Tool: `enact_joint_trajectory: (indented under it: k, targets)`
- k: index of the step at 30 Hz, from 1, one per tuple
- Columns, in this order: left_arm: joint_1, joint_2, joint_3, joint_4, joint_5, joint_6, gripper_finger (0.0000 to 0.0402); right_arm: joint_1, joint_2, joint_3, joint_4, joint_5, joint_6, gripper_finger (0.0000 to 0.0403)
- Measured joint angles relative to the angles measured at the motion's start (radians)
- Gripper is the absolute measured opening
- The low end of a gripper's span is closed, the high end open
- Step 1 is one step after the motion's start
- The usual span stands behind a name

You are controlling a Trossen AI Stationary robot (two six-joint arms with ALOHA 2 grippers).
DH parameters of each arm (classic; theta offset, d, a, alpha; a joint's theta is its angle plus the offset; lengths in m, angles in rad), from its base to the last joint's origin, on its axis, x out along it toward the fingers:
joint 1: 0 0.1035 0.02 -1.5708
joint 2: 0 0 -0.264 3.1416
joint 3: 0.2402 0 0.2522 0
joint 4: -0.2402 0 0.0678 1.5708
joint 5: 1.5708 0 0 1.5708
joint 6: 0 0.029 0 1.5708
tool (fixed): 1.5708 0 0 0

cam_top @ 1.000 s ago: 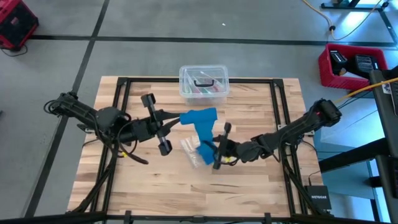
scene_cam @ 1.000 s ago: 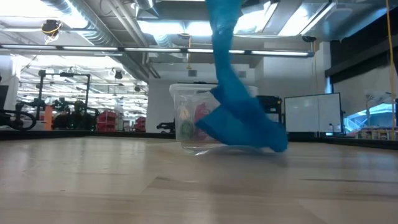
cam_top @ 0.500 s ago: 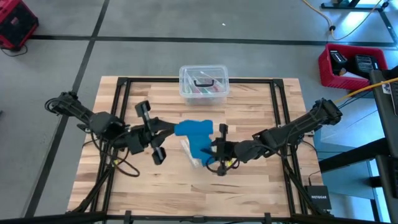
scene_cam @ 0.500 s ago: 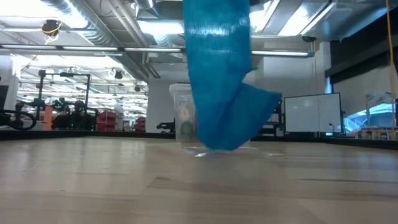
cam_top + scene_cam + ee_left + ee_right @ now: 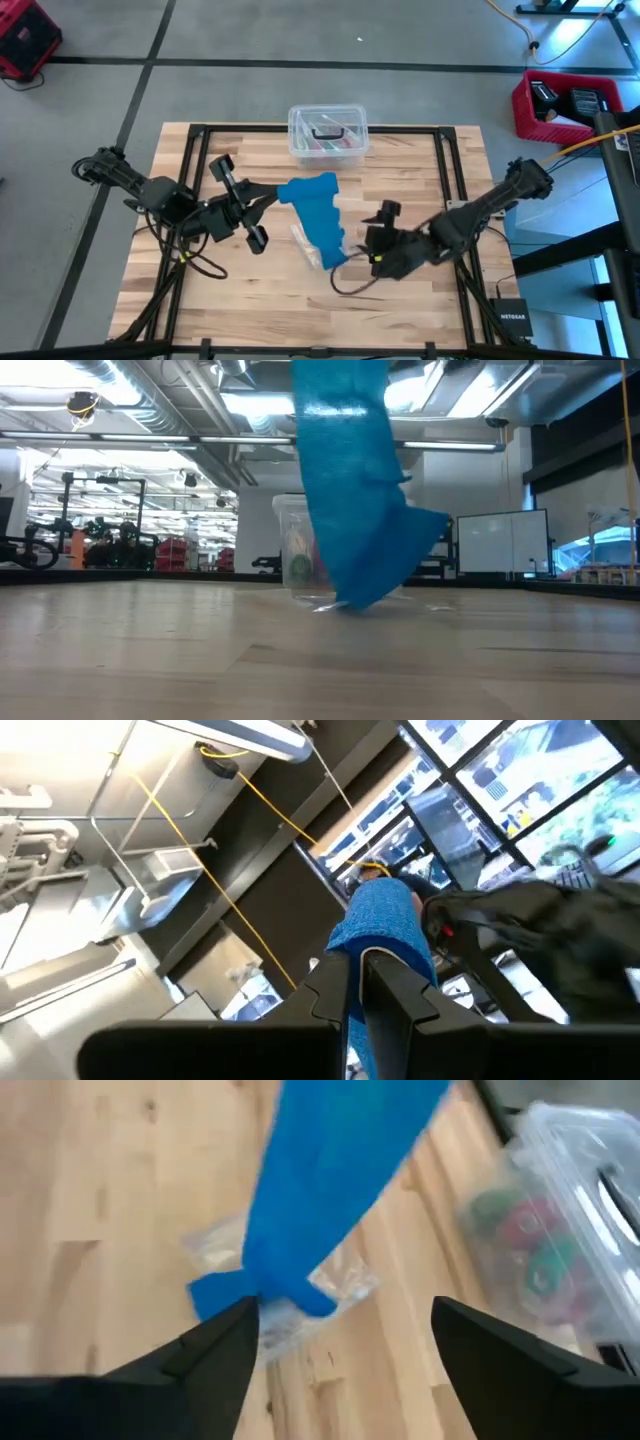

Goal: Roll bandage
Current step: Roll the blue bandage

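Item 1. Bandage (image 5: 316, 212): a long, narrow band of bright blue, soft stretchy fabric. One end is held up above the middle of the table; the band hangs slanting down from there, and its lower end (image 5: 300, 1295) is seen draped on the small clear plastic bag. In the low view the band (image 5: 350, 500) is seen hanging from above the picture's top edge down to the table, in front of the clear box.

Item 2. Left gripper (image 5: 270, 192): two dark fingers, clamped tight on the upper end of the bandage, left of the table's centre. In the left wrist view the fingers (image 5: 335, 995) are seen pressed together with blue fabric (image 5: 385, 925) beyond them.

Item 3. Right gripper (image 5: 368, 243): two dark fingers spread wide, nothing between them. It is placed just right of the bandage's lower end, apart from the fabric. In the right wrist view one finger (image 5: 215, 1355) is shown low at either side, with the bandage and bag in the gap beyond.

Item 4. Small clear plastic bag (image 5: 306, 243): crumpled, lying flat on the table under the bandage's lower end.

Item 5. Clear plastic lidded box (image 5: 328, 132): set at the far middle edge of the table, coloured contents inside.

Item 6. Light wooden slatted table (image 5: 240, 290): bears all of the above.
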Motion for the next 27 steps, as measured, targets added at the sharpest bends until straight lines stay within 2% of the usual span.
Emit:
enact_joint_trajectory:
  k: [3, 7, 10, 15, 27]
  targets:
    - [0.001, 0.0, 0.0, -0.002, -0.001, -0.003, 0.0013, 0.018, 0.006, -0.159, 0.212, 0.015, 0.049, 0.0302]
    - [0.002, 0.0, 0.0, -0.001, -0.022, -0.011, 0.0013, 0.014, 0.027, -0.382, 0.615, -0.05, 0.057, 0.0293]
    - [0.002, 0.0, 0.0, -0.001, -0.022, -0.012, 0.0013, 0.008, 0.031, -0.499, 0.797, -0.049, 0.125, 0.0278]
    - [0.0, 0.0, -0.001, -0.01, -0.021, -0.057, 0.0013, -0.033, 0.052, -0.59, 0.941, -0.027, 0.224, 0.0251]
    - [-0.001, 0.001, -0.005, -0.059, -0.014, -0.059, 0.0013, -0.175, 0.197, -0.604, 1.059, -0.241, 0.27, 0.0188]
